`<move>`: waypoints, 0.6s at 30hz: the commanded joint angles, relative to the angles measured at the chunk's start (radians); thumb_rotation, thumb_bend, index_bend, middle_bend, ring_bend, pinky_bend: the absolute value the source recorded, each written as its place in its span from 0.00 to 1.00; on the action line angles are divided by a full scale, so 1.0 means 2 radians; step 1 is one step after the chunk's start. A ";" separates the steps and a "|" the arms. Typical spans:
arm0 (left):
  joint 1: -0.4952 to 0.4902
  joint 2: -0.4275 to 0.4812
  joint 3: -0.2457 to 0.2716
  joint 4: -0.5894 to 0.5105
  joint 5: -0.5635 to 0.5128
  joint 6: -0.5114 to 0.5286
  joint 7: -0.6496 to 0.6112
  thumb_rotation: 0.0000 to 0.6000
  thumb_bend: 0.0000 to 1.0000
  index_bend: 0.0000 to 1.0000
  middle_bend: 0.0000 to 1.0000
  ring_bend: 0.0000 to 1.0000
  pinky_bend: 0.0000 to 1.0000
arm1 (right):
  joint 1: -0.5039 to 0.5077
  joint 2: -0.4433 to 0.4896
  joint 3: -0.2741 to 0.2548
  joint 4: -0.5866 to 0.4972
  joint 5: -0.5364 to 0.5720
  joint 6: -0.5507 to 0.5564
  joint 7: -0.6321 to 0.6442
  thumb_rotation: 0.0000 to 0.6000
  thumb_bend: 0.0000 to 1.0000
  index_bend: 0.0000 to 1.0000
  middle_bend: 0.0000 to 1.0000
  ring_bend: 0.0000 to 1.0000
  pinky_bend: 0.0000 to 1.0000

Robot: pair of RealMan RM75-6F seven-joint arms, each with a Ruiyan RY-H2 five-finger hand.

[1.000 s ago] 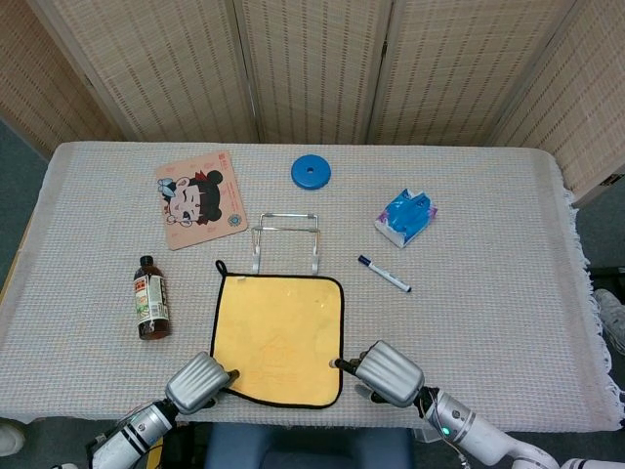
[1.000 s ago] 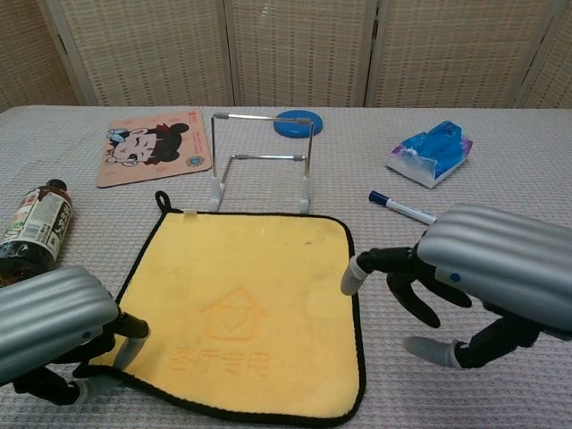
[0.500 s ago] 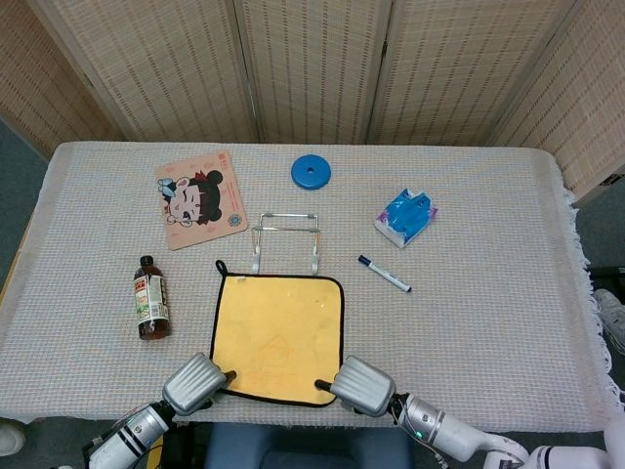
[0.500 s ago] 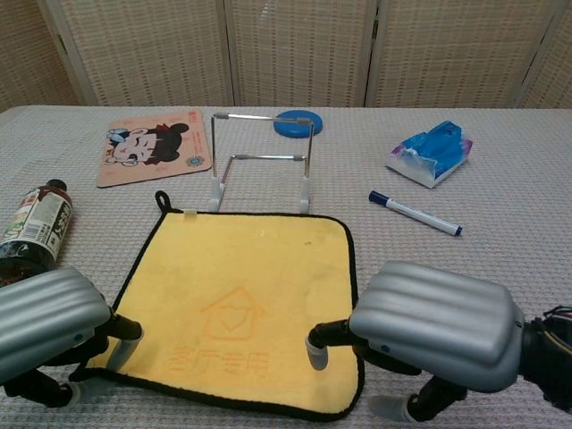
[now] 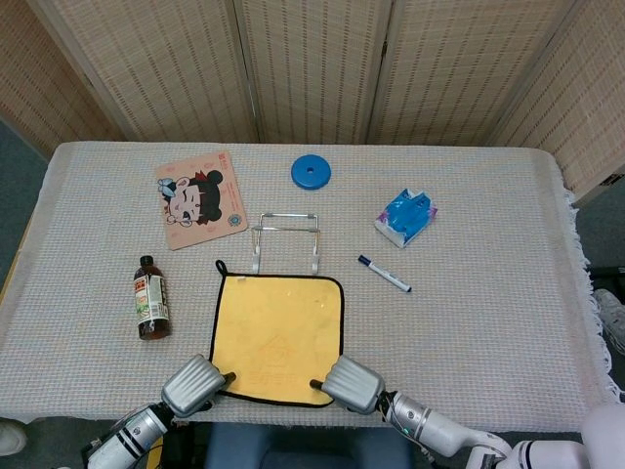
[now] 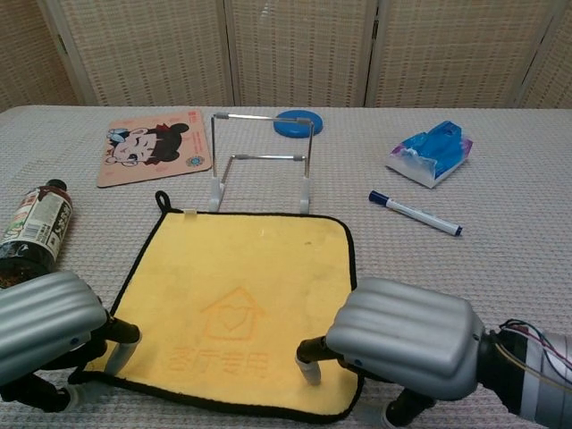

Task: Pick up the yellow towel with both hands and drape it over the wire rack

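With the yellow towel (image 6: 241, 304) flat, its near corners sit under left hand (image 6: 45, 335) and right hand (image 6: 402, 335); wire rack (image 6: 262, 161) stands beyond. Whether either pinches cloth, I cannot tell.

The right hand (image 6: 402, 335) covers the yellow towel's (image 6: 241, 304) near right corner; the left hand (image 6: 45, 335) is cut off by the frame edge, its grip unclear.

The towel (image 6: 246, 304) is yellow with a black hem and a faint orange house print. The rack (image 6: 261, 161) is bare silver wire. Both hands, left (image 6: 45, 326) and right (image 6: 407, 335), are ribbed silver-grey with black fingers. The mat (image 5: 200, 198) is peach with a black-haired cartoon face. The disc (image 5: 311, 172) is blue, the packet (image 5: 405, 217) blue and white, the pen (image 5: 384, 275) white, blue-capped. The bottle (image 5: 149, 298) looks dark brown. The tabletop (image 5: 488, 293) is a pale grey weave.
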 commanded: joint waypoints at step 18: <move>-0.020 0.026 -0.018 -0.021 0.037 0.047 -0.029 1.00 0.53 0.65 1.00 0.87 0.95 | 0.007 -0.023 0.016 0.020 -0.004 0.072 0.034 1.00 0.57 0.69 0.92 1.00 1.00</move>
